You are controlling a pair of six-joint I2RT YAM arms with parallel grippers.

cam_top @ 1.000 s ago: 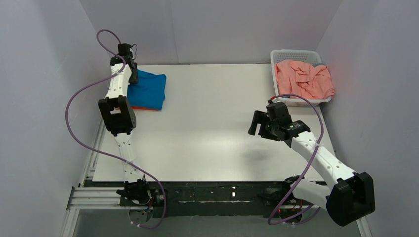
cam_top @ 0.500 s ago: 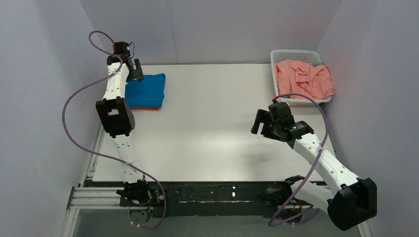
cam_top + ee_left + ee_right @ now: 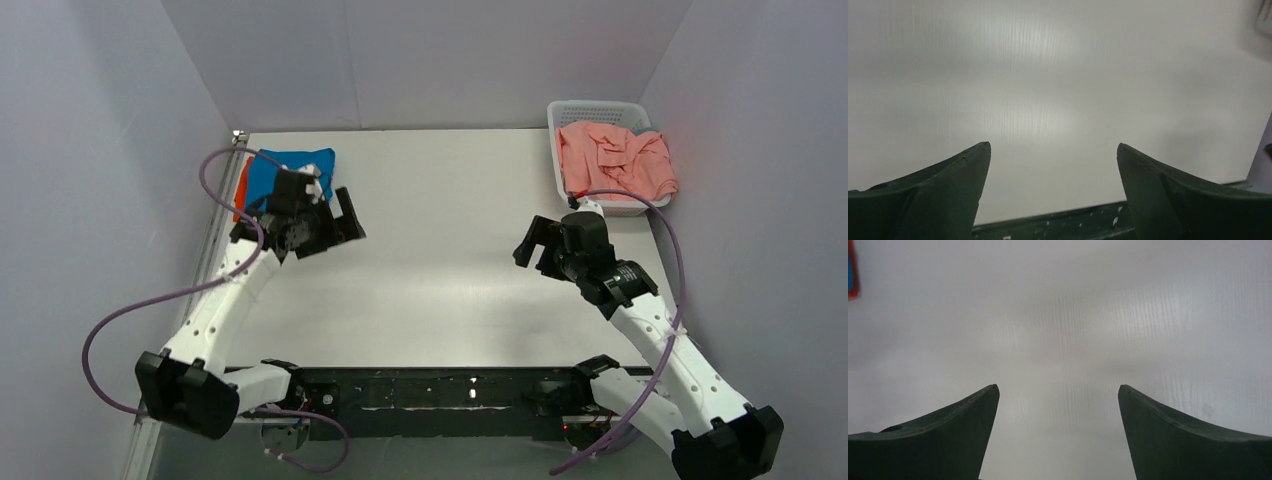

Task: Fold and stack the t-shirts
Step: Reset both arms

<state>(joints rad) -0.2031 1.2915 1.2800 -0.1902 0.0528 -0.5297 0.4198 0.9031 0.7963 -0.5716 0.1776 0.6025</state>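
Two stacked: blue t-shirt atop orange-red t-shirt.

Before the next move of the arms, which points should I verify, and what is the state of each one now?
1. The left fingers open, holding nothing: ok.
2. The right fingers open, holding nothing: ok.
3. The blue t-shirt folded, lying on the orange-red t-shirt: ok.
4. Stack edges aligned: cannot tell, the left arm hides part.
5. The pink t-shirt folded and stacked: not ok, it lies crumpled in the white basket.
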